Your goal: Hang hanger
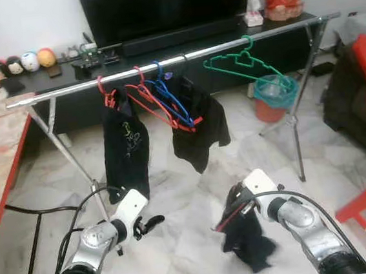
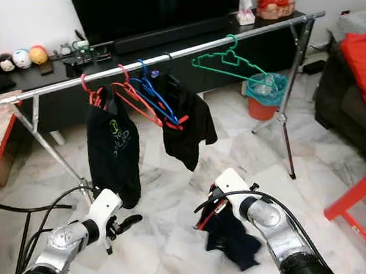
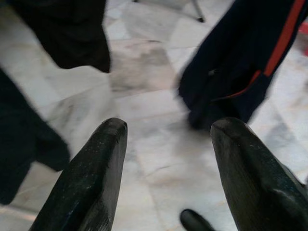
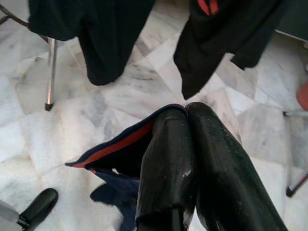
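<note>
Left eye view, left to right: left gripper [image 1: 151, 225] low over the white marble floor [image 1: 181, 254], fingers [image 3: 91, 178] spread wide, nothing in them. Right gripper [image 1: 228, 218] pinched shut on a dark navy garment with red trim [image 1: 248, 237], which hangs down from it. Behind, a long silver metal rail [image 1: 68, 89] carries two red plastic hangers [image 1: 147, 96], a blue plastic hanger [image 1: 171, 99], two hung black garments [image 1: 126, 149] and an empty green plastic hanger [image 1: 244, 61], tilted, towards the right end
</note>
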`<state>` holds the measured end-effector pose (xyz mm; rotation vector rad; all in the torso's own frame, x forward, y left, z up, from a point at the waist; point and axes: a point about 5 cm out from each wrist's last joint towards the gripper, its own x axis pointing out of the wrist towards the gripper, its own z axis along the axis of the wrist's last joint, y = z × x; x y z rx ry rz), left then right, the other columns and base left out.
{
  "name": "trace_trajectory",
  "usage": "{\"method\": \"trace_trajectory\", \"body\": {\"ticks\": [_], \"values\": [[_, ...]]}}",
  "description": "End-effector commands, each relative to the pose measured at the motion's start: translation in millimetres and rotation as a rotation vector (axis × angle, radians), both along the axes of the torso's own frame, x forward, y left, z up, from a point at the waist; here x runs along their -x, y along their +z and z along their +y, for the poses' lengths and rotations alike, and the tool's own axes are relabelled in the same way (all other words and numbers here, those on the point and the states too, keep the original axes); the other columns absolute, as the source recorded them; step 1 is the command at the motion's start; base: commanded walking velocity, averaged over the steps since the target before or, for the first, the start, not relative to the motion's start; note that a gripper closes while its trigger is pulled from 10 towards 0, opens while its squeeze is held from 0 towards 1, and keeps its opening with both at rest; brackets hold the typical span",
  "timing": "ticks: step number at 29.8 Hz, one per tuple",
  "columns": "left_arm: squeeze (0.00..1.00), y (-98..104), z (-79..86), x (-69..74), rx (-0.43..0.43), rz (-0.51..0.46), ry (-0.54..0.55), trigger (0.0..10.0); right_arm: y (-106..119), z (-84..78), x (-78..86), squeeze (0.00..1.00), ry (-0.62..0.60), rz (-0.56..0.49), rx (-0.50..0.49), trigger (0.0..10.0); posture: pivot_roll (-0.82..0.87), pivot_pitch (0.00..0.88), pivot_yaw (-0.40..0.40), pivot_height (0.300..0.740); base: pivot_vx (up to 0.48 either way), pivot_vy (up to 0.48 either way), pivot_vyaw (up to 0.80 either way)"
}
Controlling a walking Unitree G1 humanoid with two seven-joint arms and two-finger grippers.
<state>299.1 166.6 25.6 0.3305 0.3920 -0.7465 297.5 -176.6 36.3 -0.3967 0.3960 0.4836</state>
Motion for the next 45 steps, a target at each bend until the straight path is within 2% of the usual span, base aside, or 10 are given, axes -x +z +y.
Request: {"method": "trace_trajectory", "body": {"ticks": [1,12,14,17,19,22,24,27,35,45], "values": [[0.0,1.9,-0.4,-1.0,0.012,0.014,-0.018,10.0,6.3,-0.4,-5.0,0.01,-0.008,-0.025,-0.01,10.0,-0.01,0.009,0.06,0.74,0.0,0.0,0.0],[0.0,11.3,-12.1,-3.2,0.05,0.042,-0.139,10.0,18.0,21.6,-14.9,0.0,0.041,-0.04,-0.082,10.0,0.0,0.011,0.06,0.74,0.0,0.0,0.0],[0.0,14.7,-15.7,-8.1,0.046,0.01,-0.113,10.0,33.8,35.0,-23.2,0.0,0.034,-0.089,-0.157,10.0,0.0,0.012,0.06,0.74,0.0,0.0,0.0],[0.0,15.4,-16.9,-10.3,0.045,-0.002,-0.086,10.0,39.9,40.4,-26.5,0.0,0.015,-0.099,-0.203,10.0,-0.01,0.012,0.061,0.74,0.0,0.0,0.0],[0.0,16.0,-19.0,-10.9,0.057,-0.008,-0.073,10.0,42.4,46.8,-25.7,0.0,0.036,-0.102,-0.229,10.0,-0.01,0.012,0.061,0.74,0.0,0.0,0.0],[0.0,16.3,-22.4,-11.4,0.083,-0.003,-0.054,10.0,47.0,54.9,-21.6,0.0,0.045,-0.114,-0.337,10.0,-0.01,0.017,0.064,0.74,0.0,0.0,0.0],[0.0,19.6,-24.8,-13.0,0.136,0.004,-0.038,10.0,51.7,61.2,-19.2,0.0,0.071,-0.117,-0.382,10.0,-0.01,0.015,0.064,0.74,0.0,0.0,0.0],[0.0,22.4,-27.1,-14.7,0.161,0.0,-0.035,10.0,50.6,70.0,-14.5,0.0,0.121,-0.099,-0.385,10.0,0.0,0.014,0.06,0.74,0.0,0.0,0.0],[0.0,24.4,-24.2,-17.9,0.152,-0.012,-0.01,10.0,44.4,69.5,-14.4,0.0,0.107,-0.072,-0.386,10.0,0.0,0.002,0.061,0.74,0.0,0.0,0.0],[0.0,48.3,-17.6,-31.6,0.158,-0.106,0.01,10.0,75.7,56.5,-27.5,0.0,0.104,-0.172,-0.366,10.0,0.04,0.0,0.028,0.74,0.0,0.0,0.0]]}}
